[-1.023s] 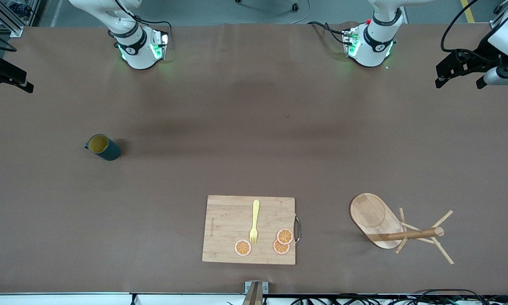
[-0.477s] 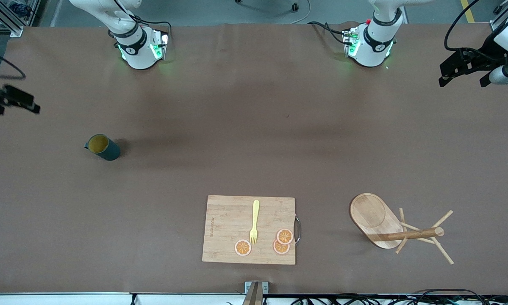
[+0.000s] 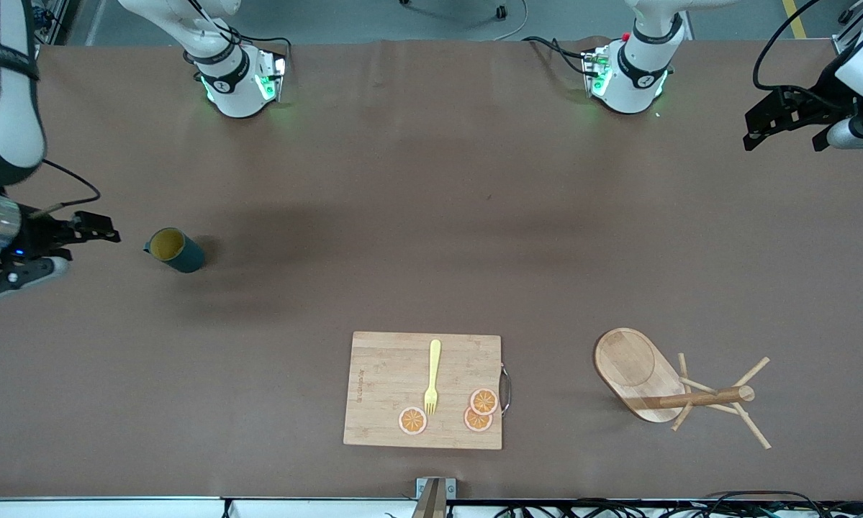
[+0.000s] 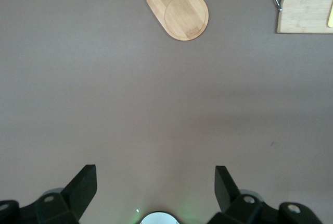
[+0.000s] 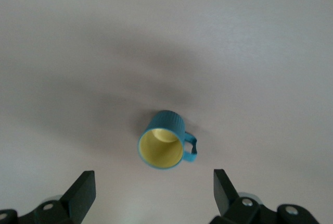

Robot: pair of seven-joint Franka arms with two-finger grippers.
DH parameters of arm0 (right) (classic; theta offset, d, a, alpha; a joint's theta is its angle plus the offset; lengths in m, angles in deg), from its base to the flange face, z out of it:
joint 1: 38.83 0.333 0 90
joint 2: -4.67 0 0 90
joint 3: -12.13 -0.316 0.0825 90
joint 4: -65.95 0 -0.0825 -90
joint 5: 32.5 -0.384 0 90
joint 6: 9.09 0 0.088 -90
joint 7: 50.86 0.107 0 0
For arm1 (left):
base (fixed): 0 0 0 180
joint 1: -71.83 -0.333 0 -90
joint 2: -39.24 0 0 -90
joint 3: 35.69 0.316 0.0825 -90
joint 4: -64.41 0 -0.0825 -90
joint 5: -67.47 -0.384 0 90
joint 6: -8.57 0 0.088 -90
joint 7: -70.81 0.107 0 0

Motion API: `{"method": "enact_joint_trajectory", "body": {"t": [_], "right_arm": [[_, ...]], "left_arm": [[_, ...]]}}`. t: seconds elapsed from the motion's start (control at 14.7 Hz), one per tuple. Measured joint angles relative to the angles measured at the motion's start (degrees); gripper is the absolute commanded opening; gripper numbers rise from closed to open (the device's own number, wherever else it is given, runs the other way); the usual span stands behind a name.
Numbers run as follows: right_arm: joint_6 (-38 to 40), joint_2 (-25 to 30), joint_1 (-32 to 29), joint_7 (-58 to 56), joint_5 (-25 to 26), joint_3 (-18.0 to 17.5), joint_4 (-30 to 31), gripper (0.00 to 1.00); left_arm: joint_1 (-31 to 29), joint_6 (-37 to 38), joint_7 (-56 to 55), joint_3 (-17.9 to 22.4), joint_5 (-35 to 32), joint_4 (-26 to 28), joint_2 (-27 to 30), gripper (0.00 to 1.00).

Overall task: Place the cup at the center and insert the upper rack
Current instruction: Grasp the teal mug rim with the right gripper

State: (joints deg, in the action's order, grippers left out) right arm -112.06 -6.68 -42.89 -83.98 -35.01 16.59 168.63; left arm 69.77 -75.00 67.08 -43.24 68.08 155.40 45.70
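Observation:
The dark teal cup [image 3: 175, 249] with a yellow-ochre inside stands upright toward the right arm's end of the table. My right gripper [image 3: 86, 244] hangs open and empty in the air beside it. In the right wrist view the cup [image 5: 162, 146] lies just ahead of the open gripper [image 5: 154, 193]. The bamboo mug tree [image 3: 661, 388] stands on its oval base [image 3: 633, 367] toward the left arm's end, near the front camera. My left gripper [image 3: 784, 138] is open and empty, high over the table's edge at that end. The left wrist view shows its own gripper [image 4: 156, 187] and the base [image 4: 177, 5].
A rectangular wooden cutting board [image 3: 381, 374] lies near the front camera, between cup and mug tree. It carries a yellow fork [image 3: 432, 375] and three orange slices [image 3: 412, 420]. Its corner shows in the left wrist view [image 4: 307, 10].
My right gripper has swung in from the table's edge to a spot beside the cup. My left gripper has barely shifted. Cup and mug tree have not moved.

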Motion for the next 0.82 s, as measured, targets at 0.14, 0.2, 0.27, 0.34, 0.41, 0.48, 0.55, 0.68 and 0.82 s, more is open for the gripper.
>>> {"method": "enact_joint_trajectory", "body": {"t": [0.14, 0.2, 0.27, 0.34, 0.41, 0.48, 0.55, 0.68, 0.82], "right_arm": [[-9.01, -0.05, -0.60, -7.10, 0.00, 0.01, 7.32, 1.00], [-14.08, -0.07, -0.89, -11.21, -0.01, 0.01, 10.91, 1.00], [-19.71, -0.12, -1.09, -14.51, -0.02, 0.01, 14.77, 1.00], [-24.74, -0.25, -1.16, -16.64, -0.02, 0.01, 18.46, 1.00], [-28.44, -0.55, -1.16, -18.17, -0.02, -0.01, 21.56, 1.00], [-30.67, -1.10, -1.16, -19.68, -0.02, -0.04, 23.57, 1.00], [-31.91, -1.86, -1.16, -21.16, -0.02, -0.05, 24.60, 1.00], [-32.59, -3.41, -1.16, -23.07, -0.02, -0.04, 24.95, 0.96], [-32.75, -4.20, -1.20, -24.46, -0.02, -0.02, 24.95, 0.61]], "left_arm": [[0.01, 0.03, 0.00, -0.03, 0.00, -0.02, -0.04, 1.00], [0.02, 0.04, 0.00, -0.09, 0.00, -0.03, -0.06, 1.00], [0.04, 0.06, 0.00, -0.16, 0.00, -0.04, -0.09, 1.00], [0.06, 0.07, 0.00, -0.27, 0.00, -0.05, -0.13, 1.00], [0.11, 0.08, 0.00, -0.38, 0.00, -0.05, -0.20, 1.00], [0.17, 0.09, 0.00, -0.45, 0.00, -0.06, -0.29, 1.00], [0.25, 0.10, 0.00, -0.49, 0.00, -0.07, -0.37, 1.00], [0.30, 0.12, 0.00, -0.54, 0.00, -0.08, -0.50, 1.00], [0.30, 0.13, 0.00, -0.54, 0.00, -0.09, -0.55, 1.00]]}}
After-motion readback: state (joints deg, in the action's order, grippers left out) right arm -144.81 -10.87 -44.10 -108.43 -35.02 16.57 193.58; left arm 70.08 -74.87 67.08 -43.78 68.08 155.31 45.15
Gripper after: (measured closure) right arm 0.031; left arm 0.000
